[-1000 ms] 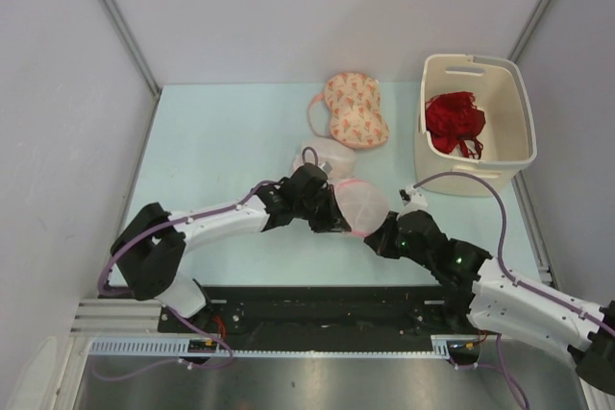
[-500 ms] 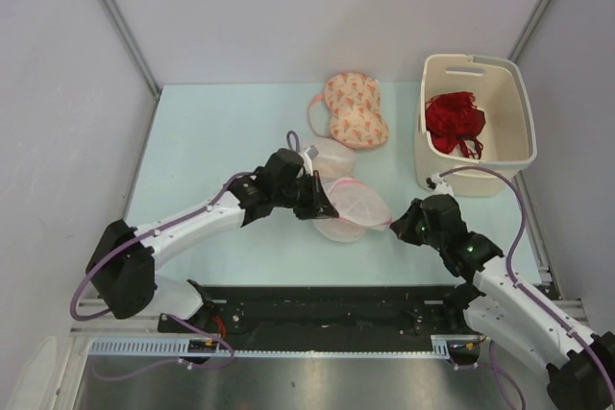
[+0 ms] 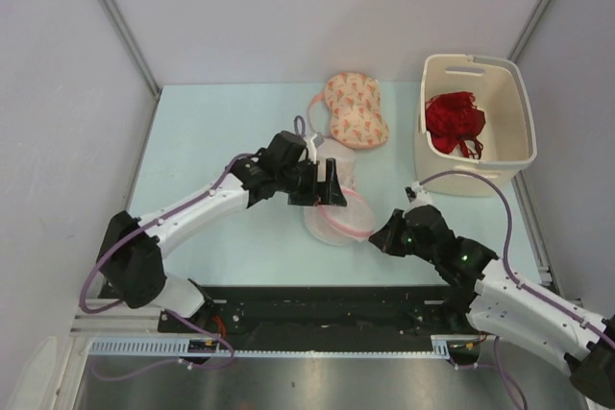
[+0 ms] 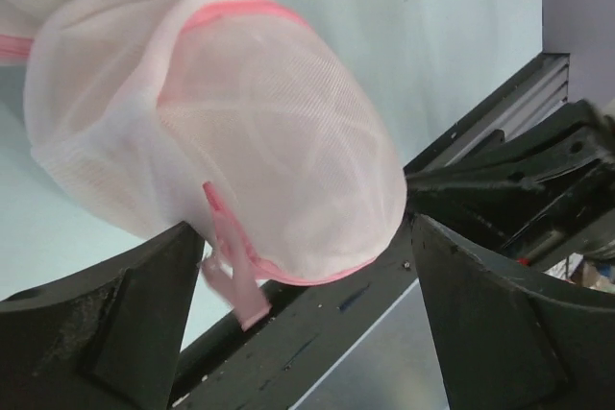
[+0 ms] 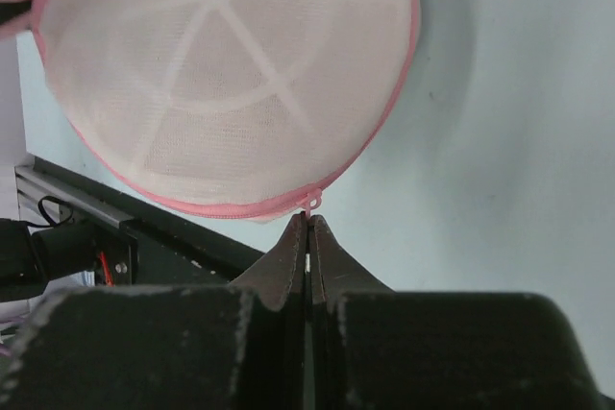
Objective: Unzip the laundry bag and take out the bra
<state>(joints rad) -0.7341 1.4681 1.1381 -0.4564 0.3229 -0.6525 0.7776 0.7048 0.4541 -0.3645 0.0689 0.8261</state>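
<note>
— Near the middle of the table point(image 3: 211, 132), where does the laundry bag point(image 3: 338, 218) lie?
— Between the two arms, pink zipper trim around its rim. A second mesh pouch point(image 3: 344, 156) lies just behind it.
— What about the left gripper point(image 4: 306, 228)?
— Spread wide, one finger on each side of the bag's loose pink tab, not squeezing it.
— And the right gripper point(image 5: 308, 223)?
— Clamped tight, with the small pink zipper pull point(image 5: 309, 203) pinched at its tips.
— Is the zipper undone?
— Beside the pull it looks closed; further round I can't tell.
— Can you see the bra?
— Only a pale tint shows through the mesh; I can't make it out.
— Anything else?
— A patterned bra point(image 3: 356, 110) lies near the far edge, and a red bra point(image 3: 454, 122) sits in the cream bin point(image 3: 471, 178).
</note>
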